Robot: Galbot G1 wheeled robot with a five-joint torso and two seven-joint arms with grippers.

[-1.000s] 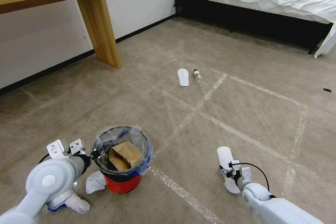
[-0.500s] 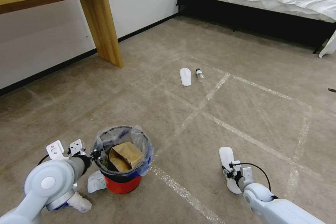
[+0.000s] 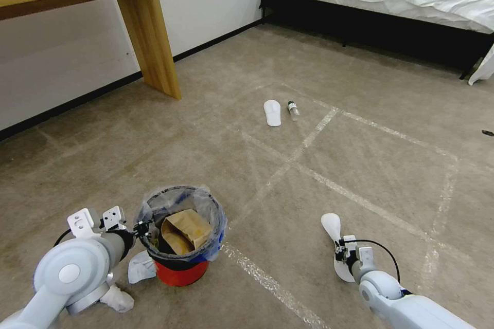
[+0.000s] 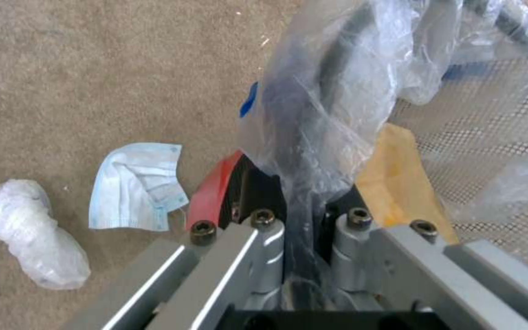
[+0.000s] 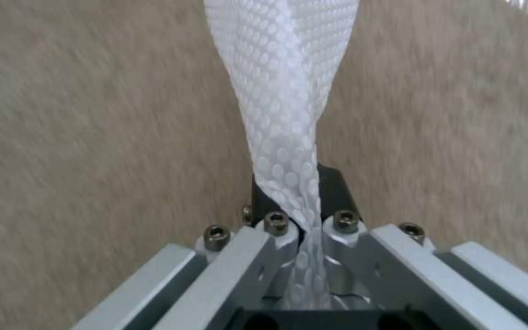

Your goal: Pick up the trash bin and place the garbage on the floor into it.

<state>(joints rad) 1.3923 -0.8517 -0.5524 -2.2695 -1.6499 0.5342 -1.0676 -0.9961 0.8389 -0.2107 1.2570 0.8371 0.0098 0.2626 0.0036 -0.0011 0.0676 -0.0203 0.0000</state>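
Red trash bin (image 3: 180,272), crinkled clear liner

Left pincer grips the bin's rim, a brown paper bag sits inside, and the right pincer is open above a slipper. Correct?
Not quite. The right pincer is shut on the slipper, as the right wrist view shows. The left pincer does grip the bin rim, paper bag inside.

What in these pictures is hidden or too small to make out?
- Bin contents, head view: the brown paper bag covers whatever lies under it.
- Far bottle, head view: label too small to read.
- Slipper, right wrist view: its end is cut off by the picture's edge.
- Dark speck on the carpet, head view: too small to identify.
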